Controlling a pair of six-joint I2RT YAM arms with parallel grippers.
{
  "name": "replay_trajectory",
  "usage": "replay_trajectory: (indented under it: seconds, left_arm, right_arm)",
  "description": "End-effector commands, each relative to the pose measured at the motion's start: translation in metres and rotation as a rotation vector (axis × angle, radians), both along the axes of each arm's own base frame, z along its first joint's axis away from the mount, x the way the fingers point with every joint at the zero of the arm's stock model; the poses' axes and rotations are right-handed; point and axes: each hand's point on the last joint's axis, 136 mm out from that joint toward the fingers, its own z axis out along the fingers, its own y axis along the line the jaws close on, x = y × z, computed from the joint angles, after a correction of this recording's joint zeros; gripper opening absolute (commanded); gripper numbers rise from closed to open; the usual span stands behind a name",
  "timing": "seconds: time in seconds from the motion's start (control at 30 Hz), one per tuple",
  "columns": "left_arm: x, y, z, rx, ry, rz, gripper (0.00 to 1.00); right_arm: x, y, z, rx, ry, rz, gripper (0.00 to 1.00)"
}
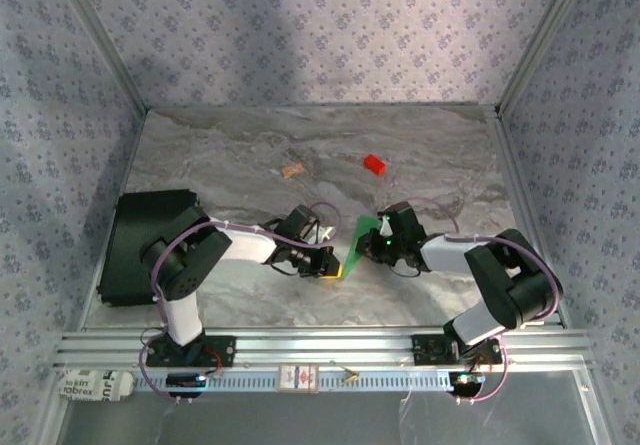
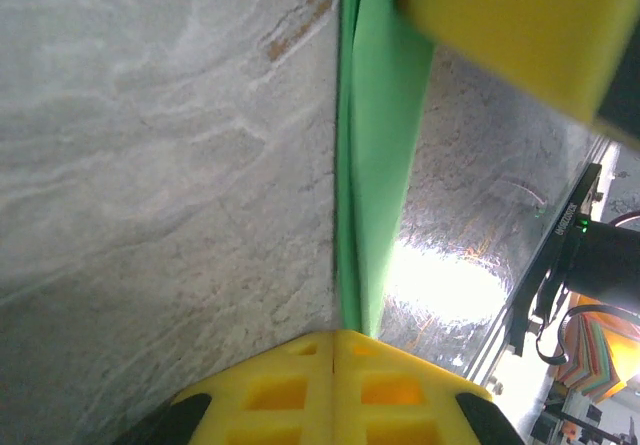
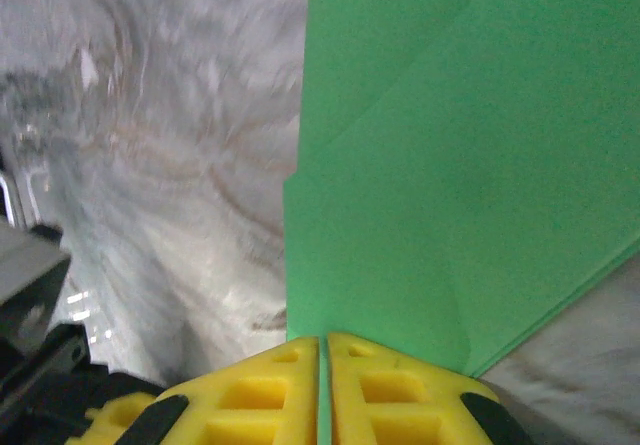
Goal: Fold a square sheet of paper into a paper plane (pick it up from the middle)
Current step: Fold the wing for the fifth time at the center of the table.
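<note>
The square sheet of paper [image 1: 358,244] is bright green and folded into overlapping layers. It lies as a narrow strip between my two grippers, at the table's near middle. My left gripper [image 1: 330,263] is shut on its lower end. In the left wrist view the paper [image 2: 375,165] runs away from the closed yellow pads [image 2: 300,385], and a yellow finger [image 2: 520,25] of the other gripper shows at top right. My right gripper [image 1: 380,242] is part open at the upper end. In the right wrist view green paper [image 3: 450,165] with creases fans out from between the pads [image 3: 270,395].
A small red block [image 1: 374,164] and a tan cork-like piece [image 1: 292,171] lie further back on the marble table [image 1: 240,145]. A black box [image 1: 140,245] sits at the left edge beside the left arm. Patterned walls close in three sides.
</note>
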Motion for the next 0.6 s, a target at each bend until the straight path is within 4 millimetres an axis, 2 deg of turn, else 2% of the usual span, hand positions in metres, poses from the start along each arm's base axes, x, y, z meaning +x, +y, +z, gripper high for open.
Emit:
replay_trajectory:
  seconds: [0.0,0.1,0.27,0.57]
  left_arm:
    - [-0.016,0.022,-0.027,0.101,0.081,0.004,0.0]
    - [-0.014,0.021,-0.02,0.088,0.061,0.007,0.0]
    - [-0.003,0.021,-0.001,0.068,-0.01,0.052,0.0]
    - [0.017,0.038,0.027,0.028,-0.108,0.183,0.0]
  right_arm:
    - [0.004,-0.019,-0.008,-0.032,0.008,-0.053,0.12]
    - [0.005,-0.013,-0.002,-0.026,0.002,-0.018,0.12]
    - [-0.004,-0.006,-0.006,-0.016,0.021,0.026,0.12]
    - [-0.046,0.022,-0.003,0.028,0.044,0.231,0.12]
